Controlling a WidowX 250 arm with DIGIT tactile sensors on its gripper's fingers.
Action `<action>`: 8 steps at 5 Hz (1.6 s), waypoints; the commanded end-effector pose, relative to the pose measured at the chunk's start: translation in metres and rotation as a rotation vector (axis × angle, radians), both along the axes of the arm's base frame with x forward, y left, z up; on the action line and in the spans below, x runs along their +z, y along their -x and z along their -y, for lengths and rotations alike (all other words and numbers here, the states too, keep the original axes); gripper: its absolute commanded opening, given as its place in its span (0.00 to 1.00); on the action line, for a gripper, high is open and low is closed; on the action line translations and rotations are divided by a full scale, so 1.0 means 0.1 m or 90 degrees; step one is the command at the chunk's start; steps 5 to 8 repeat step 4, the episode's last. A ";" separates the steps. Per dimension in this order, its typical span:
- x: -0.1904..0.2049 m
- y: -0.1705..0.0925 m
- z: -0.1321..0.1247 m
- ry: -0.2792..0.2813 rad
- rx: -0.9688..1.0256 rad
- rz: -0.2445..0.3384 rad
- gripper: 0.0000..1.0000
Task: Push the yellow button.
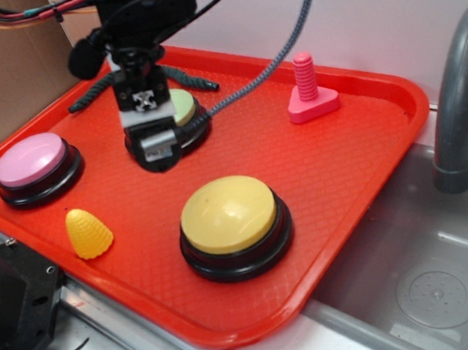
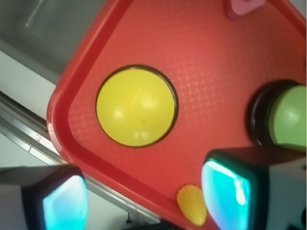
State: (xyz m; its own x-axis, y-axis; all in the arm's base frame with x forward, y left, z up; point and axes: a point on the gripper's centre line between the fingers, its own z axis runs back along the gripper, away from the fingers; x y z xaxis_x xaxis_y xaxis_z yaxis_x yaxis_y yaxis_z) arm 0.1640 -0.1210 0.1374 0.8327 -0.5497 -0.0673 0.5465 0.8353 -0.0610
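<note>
Above tray, we hover gripper beside yellow button, jaws apart, empty. Yellow button sits near front edge, untouched. Approach step: next, we judge, shift over dome, descend.

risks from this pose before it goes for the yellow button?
1. The tool hangs over the green-topped button, not the yellow button; a straight descent would likely press the wrong one.
2. The yellow cone lies loose near the yellow button and shares its colour, so it could be mistaken for the target.
3. The dome is rounded; an off-centre push may slip.
</note>
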 end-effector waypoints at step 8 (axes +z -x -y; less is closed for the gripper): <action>0.42 0.24 0.15 0.004 0.028 0.032 1.00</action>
